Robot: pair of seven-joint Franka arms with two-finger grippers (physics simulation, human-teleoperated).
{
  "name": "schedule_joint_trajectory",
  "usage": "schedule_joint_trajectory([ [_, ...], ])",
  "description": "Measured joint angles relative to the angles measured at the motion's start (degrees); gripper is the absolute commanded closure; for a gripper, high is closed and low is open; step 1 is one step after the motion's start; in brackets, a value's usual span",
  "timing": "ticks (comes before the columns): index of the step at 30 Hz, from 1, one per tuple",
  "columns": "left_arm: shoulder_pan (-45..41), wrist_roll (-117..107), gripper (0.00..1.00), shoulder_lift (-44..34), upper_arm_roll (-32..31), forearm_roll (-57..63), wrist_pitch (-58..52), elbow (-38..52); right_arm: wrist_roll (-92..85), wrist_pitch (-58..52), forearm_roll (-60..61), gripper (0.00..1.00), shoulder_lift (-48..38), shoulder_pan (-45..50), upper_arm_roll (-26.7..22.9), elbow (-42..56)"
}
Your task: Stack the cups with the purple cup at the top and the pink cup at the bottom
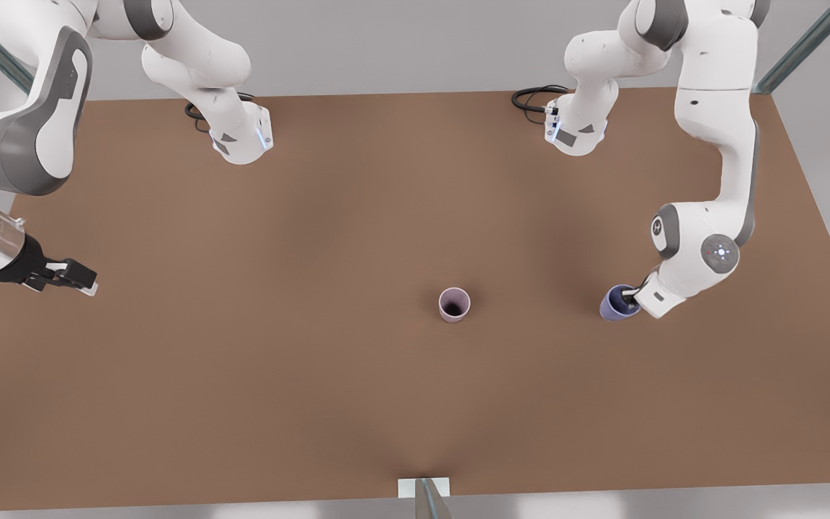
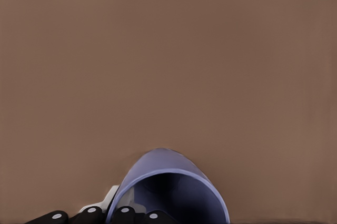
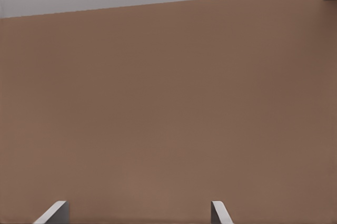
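My left gripper (image 1: pixel 630 294) pinches the purple cup's (image 1: pixel 615 304) rim; the pink cup (image 1: pixel 454 304) stands upright, well apart toward the table's (image 1: pixel 314 404) middle. My right gripper (image 1: pixel 78 277) waits spread wide, far opposite.

- Simulated robot test cell, not a home.
- Bare brown worktop (image 1: pixel 242 375) under each claw, plain grey walls, metal frame struts (image 1: pixel 804 45) at corners.

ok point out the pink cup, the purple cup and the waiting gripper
pink cup (image 1: pixel 454 304), front view, on its dark inside
purple cup (image 1: pixel 613 305), front view, on its outer wall
right gripper (image 1: pixel 85 277), front view, between its open fingers
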Motion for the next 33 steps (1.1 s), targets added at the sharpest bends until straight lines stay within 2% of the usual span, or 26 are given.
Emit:
schedule_joint_trajectory([
  [4, 0.02, -3.18, 0.79, -4.5, -10.16, -0.63, -5.17, 1.33, -1.23, 0.1, 0.0, 0.0, 0.02, -0.06, 0.0, 0.0],
  [7, -0.4, -7.29, 0.79, -4.7, -19.4, -0.82, -7.56, 2.19, -1.99, 0.09, 0.0, 0.0, 0.03, -0.07, 0.0, 0.04],
  [9, -3.02, -10.64, 0.79, -3.04, -22.36, -0.87, -8.51, 5.4, -2.43, 0.1, 0.0, 0.0, 0.02, -0.07, -0.01, 0.03],
  [12, -6.76, -15.76, 0.79, 1.23, -23.29, -0.69, -9.17, 11.03, -3.01, 0.18, 0.03, 0.0, 0.09, -0.07, 0.0, 0.01],
  [21, -10.01, -28.16, 0.79, 8.42, -23.24, 0.21, -5.44, 17.0, -4.26, 0.36, 0.09, 0.0, 0.11, 0.01, 0.0, 0.0],
  [33, -10.33, -37.95, 0.79, 10.94, -22.99, 0.58, -2.0, 17.78, -5.19, 0.42, 0.09, 0.0, 0.11, -0.07, 0.0, 0.01],
])
